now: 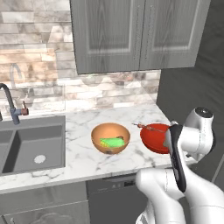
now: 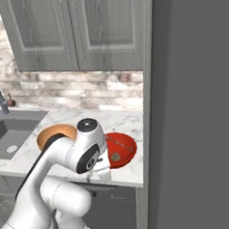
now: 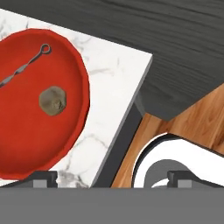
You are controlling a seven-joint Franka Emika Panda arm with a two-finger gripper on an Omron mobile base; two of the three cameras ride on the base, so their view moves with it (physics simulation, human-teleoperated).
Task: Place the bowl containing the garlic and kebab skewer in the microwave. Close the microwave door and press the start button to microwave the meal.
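Marble counter [image 1: 78,127], red bowl [image 3: 39,131] holding garlic [image 3: 54,100] and kebab skewer [image 3: 24,66], claw [image 3: 111,178] spread.

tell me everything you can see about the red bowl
The red bowl is wide, shallow and glossy, like glazed ceramic or plastic. It sits upright on the white marble counter near the front right corner, right of the orange-tan bowl. Inside lie a brownish-grey garlic lump near the middle and a thin metal kebab skewer with a ring end. Nothing grips it.
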